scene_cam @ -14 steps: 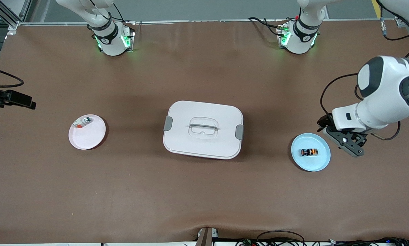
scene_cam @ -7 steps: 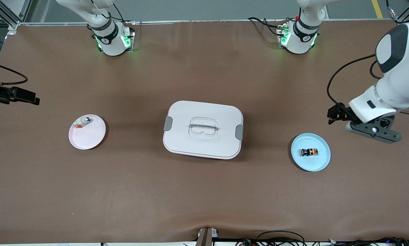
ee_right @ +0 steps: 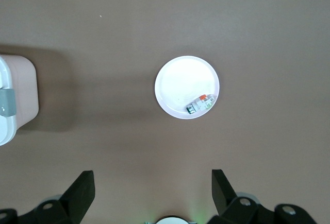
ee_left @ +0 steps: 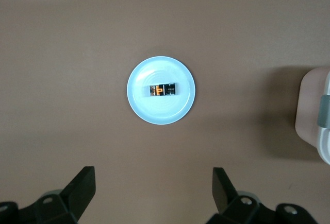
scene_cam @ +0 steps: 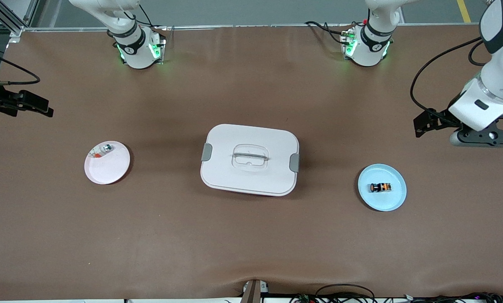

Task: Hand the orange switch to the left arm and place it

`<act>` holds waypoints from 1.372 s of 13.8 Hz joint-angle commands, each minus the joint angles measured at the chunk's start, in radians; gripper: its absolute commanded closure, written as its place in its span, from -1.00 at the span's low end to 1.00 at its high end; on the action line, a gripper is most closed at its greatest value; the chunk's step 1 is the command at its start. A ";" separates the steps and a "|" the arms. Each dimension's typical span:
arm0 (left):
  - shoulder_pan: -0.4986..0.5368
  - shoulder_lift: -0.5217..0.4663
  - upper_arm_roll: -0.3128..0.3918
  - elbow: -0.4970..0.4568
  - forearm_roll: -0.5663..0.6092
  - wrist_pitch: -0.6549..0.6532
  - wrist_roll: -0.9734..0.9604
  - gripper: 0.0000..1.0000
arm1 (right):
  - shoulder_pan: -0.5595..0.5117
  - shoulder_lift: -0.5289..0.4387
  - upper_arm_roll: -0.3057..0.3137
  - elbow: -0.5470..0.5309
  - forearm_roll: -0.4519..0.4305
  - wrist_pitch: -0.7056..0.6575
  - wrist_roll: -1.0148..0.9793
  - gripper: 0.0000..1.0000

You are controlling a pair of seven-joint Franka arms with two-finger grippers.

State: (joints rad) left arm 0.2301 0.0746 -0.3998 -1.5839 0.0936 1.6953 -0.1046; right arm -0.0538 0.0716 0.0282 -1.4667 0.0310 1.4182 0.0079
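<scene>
From my screen the table point(scene_cam: 251, 244) was plain brown. The box point(scene_cam: 250, 160) was white with grey latches. The switch point(scene_cam: 380, 187) was black with an orange band, on a pale blue plate point(scene_cam: 382, 200). The other plate point(scene_cam: 107, 166) was pale pink, its small part point(scene_cam: 106, 148) silvery white with green and a touch of red.

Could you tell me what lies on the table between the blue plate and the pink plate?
The box, lid shut, sits between the blue plate and the pink plate; the front view shows it.

Even overhead light, soft shadows, sharp focus
</scene>
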 commanded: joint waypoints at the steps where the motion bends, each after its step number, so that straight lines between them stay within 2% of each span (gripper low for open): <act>1: -0.110 -0.038 0.117 0.005 -0.017 -0.049 -0.001 -1.00 | 0.017 -0.027 0.007 -0.029 0.007 0.016 -0.002 -1.00; 2: -0.162 -0.056 0.157 0.004 -0.020 -0.095 -0.010 -1.00 | 0.020 -0.030 0.004 -0.026 0.007 0.015 0.003 -1.00; 5: -0.267 -0.108 0.260 -0.027 -0.037 -0.112 -0.012 -1.00 | 0.012 -0.047 -0.002 -0.032 0.015 0.013 0.001 -1.00; 10: -0.271 -0.177 0.291 -0.073 -0.078 -0.111 -0.009 -1.00 | 0.009 -0.070 -0.004 -0.040 0.015 0.008 0.001 -1.00; 13: -0.275 -0.208 0.311 -0.097 -0.083 -0.112 -0.004 -1.00 | 0.008 -0.111 -0.004 -0.095 0.015 0.021 0.001 -1.00; 17: -0.264 -0.208 0.320 -0.084 -0.095 -0.114 0.011 -1.00 | 0.009 -0.125 -0.002 -0.104 0.015 0.019 0.001 -1.00; 19: -0.264 -0.184 0.320 -0.047 -0.095 -0.121 0.009 -1.00 | 0.009 -0.141 -0.002 -0.127 0.015 0.027 0.001 -1.00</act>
State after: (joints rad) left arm -0.0323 -0.1157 -0.0863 -1.6526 0.0146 1.5844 -0.1050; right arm -0.0389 -0.0244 0.0247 -1.5409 0.0316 1.4232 0.0084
